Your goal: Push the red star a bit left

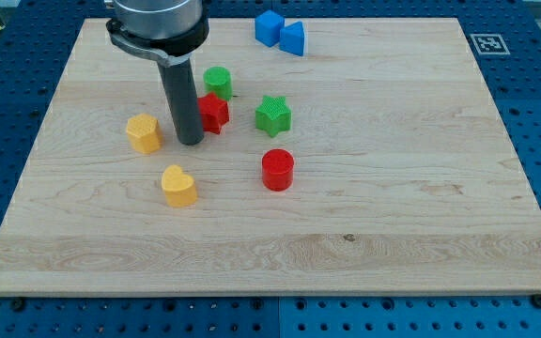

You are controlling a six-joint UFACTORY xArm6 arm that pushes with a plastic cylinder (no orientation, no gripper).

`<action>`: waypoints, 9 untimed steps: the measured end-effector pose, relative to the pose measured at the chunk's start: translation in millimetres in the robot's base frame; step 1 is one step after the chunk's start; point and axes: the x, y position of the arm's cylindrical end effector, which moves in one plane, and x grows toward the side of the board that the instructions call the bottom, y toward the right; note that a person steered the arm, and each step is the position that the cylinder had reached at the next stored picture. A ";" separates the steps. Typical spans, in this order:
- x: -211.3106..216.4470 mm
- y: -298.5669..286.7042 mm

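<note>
Red star (pixel 215 112) sits touching my tip (pixel 191 142) on its left, so you're on the wrong side for pushing left; no pincer fitted, state n/a.

No readable words, numbers or brand names are showing anywhere. The only sign is a black-and-white square fiducial marker (pixel 485 43), sitting on the surface (pixel 393 216) at its upper right corner; its pattern is carrying no legible letters or digits.

The red star (pixel 216 112) lies flat on the board, its left edge hidden behind the rod.
</note>
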 end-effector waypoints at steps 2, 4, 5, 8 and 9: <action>1.4 60.6; -10.7 71.6; -34.9 71.3; -37.8 57.7; -37.8 57.7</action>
